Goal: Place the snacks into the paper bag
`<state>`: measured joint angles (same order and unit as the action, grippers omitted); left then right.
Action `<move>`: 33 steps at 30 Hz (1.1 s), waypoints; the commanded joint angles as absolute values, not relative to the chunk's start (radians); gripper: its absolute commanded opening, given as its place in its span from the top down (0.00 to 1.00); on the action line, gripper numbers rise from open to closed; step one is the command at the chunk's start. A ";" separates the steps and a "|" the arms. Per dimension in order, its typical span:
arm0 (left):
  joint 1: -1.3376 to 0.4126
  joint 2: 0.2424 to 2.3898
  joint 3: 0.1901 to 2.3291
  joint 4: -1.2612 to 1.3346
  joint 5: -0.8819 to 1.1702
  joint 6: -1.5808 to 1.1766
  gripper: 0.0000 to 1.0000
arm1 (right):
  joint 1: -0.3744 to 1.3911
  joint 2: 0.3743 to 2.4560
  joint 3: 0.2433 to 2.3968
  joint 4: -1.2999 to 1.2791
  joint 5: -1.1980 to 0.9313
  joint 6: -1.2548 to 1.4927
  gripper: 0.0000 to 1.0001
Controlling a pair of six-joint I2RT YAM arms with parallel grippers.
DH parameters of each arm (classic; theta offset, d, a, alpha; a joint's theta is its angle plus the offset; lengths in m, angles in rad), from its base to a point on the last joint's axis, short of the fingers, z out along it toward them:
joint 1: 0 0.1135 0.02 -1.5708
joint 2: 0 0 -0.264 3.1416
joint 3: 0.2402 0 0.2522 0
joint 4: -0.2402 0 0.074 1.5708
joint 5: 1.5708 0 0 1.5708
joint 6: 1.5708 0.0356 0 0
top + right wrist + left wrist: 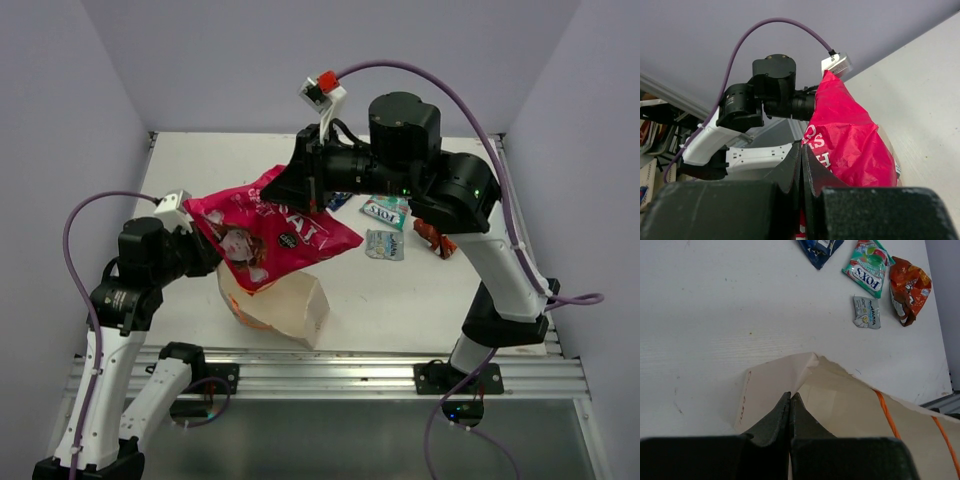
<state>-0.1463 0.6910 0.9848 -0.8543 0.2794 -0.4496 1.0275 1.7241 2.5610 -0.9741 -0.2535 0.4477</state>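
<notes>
Fingers of the left gripper [791, 396] are pressed together on the rim of the paper bag [290, 310], whose mouth stands open. The right gripper [801, 150] has its fingers clamped on an edge of the red snack bag [270, 230], which hangs tilted just above the paper bag's mouth; whether its lower end is inside cannot be told. Behind the paper bag and to its right, well apart from it, lie a blue packet [820, 250], a green-white packet [385, 211], a small grey packet [385, 245] and an orange-red packet [437, 240].
</notes>
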 commanded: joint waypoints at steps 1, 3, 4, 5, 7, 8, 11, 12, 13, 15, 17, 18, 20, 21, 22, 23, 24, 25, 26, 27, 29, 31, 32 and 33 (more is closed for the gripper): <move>-0.149 0.681 0.982 -0.838 0.276 -0.443 1.00 | 1.032 1.706 2.591 -0.908 -0.270 0.431 1.00; -0.149 0.683 0.983 -0.833 0.272 -0.445 1.00 | 1.034 1.701 2.573 -0.922 -0.258 0.423 1.00; -0.149 0.684 0.982 -0.833 0.272 -0.445 1.00 | 1.032 1.698 2.560 -0.928 -0.255 0.413 1.00; -0.147 0.686 0.982 -0.833 0.272 -0.446 1.00 | 1.034 1.694 2.540 -0.943 -0.241 0.405 1.00; -0.149 0.687 0.982 -0.830 0.272 -0.446 1.00 | 1.035 1.689 2.519 -0.966 -0.227 0.382 1.00; -0.149 0.687 0.982 -0.830 0.272 -0.448 1.00 | 1.037 1.686 2.511 -0.988 -0.221 0.376 1.00; -0.149 0.684 0.976 -0.831 0.270 -0.448 1.00 | 1.037 1.660 2.474 -1.002 -0.183 0.356 1.00; -0.147 0.683 0.976 -0.831 0.270 -0.448 1.00 | 1.038 1.649 2.477 -1.003 -0.166 0.347 1.00; -0.149 0.678 0.973 -0.831 0.270 -0.451 1.00 | 1.037 1.649 2.490 -1.009 -0.128 0.342 1.00; -0.149 0.675 0.968 -0.828 0.273 -0.453 1.00 | 1.039 1.661 2.544 -1.048 -0.091 0.334 1.00; -0.149 0.675 0.966 -0.828 0.276 -0.454 1.00 | 1.038 1.675 2.568 -1.084 -0.052 0.325 1.00; -0.149 0.675 0.966 -0.828 0.278 -0.454 1.00 | 1.039 1.669 2.556 -1.085 -0.040 0.327 1.00; -0.149 0.673 0.973 -0.831 0.275 -0.451 1.00 | 1.039 1.631 2.522 -1.053 -0.003 0.327 1.00; -0.149 0.670 0.973 -0.834 0.275 -0.451 1.00 | 1.039 1.618 2.516 -1.039 0.032 0.328 1.00; -0.149 0.667 0.971 -0.836 0.275 -0.451 1.00 | 1.039 1.606 2.517 -1.026 0.055 0.327 1.00; -0.147 0.666 0.968 -0.838 0.276 -0.451 1.00 | 1.039 1.591 2.523 -1.006 0.105 0.325 1.00; -0.149 0.661 0.962 -0.838 0.278 -0.451 1.00 | 1.039 1.582 2.528 -0.996 0.121 0.318 1.00; -0.147 0.661 0.960 -0.838 0.281 -0.453 1.00 | 1.039 1.575 2.530 -0.985 0.136 0.316 1.00; -0.149 0.661 0.960 -0.835 0.282 -0.453 1.00 | 1.039 1.563 2.530 -0.959 0.161 0.310 1.00; -0.149 0.661 0.959 -0.834 0.284 -0.453 1.00 | 1.037 1.559 2.530 -0.945 0.169 0.302 1.00; -0.149 0.666 0.962 -0.831 0.287 -0.451 1.00 | 1.039 1.559 2.536 -0.904 0.164 0.296 1.00; -0.147 0.672 0.963 -0.828 0.288 -0.448 1.00 | 1.039 1.574 2.552 -0.881 0.127 0.293 1.00; -0.149 0.673 0.965 -0.827 0.290 -0.446 1.00 | 1.039 1.583 2.575 -0.867 0.111 0.296 1.00; -0.147 0.675 0.965 -0.825 0.290 -0.446 1.00 | 1.039 1.604 2.586 -0.858 0.068 0.304 1.00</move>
<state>-0.1463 0.6712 0.9668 -0.8543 0.2798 -0.4522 1.0340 1.5841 2.5313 -0.9989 0.1112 0.3130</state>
